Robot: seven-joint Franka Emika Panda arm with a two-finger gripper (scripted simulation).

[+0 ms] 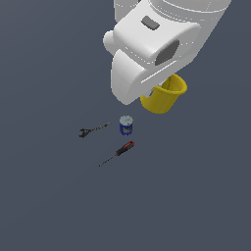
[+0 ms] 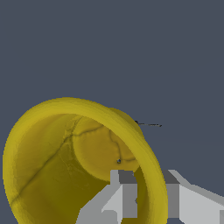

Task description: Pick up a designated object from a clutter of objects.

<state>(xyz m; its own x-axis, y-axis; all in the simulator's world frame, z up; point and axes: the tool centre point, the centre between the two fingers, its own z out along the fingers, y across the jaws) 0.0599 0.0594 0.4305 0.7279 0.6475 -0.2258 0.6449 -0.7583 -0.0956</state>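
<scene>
Three items lie on the worktop (image 1: 49,196): wrench (image 1: 93,130), can (image 1: 126,125), screwdriver (image 1: 117,153). Up and to the exterior view's right of them, the claw (image 2: 151,199) grips the cup (image 2: 65,166) by its rim, one finger (image 2: 124,197) inside, cup tilted under the arm.

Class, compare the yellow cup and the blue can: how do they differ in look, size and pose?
The yellow cup is plain yellow, open and tilted, its rim between the gripper fingers; the blue can is smaller, silver-topped, upright and apart from the gripper. Both are round.
</scene>
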